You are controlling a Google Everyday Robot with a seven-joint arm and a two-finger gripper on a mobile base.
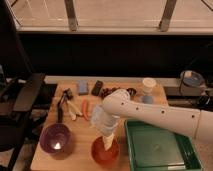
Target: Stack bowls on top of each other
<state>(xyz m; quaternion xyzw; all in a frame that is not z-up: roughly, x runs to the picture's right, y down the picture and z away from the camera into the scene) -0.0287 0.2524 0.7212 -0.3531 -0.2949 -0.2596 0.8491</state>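
The orange-red bowl (105,153) sits at the front of the wooden table, just left of the green tray. The translucent purple bowl (55,138) stands apart from it at the front left. My white arm reaches in from the right, and my gripper (108,142) points down into the orange-red bowl at its rim. The arm's wrist hides the back part of that bowl.
A large green rectangular tray (159,146) fills the front right. A small white cup (148,85) stands at the back right. Utensils (65,104), a carrot-like stick (85,109), a blue block (83,87) and a dark object (97,88) lie behind the bowls. A black chair (20,100) stands at left.
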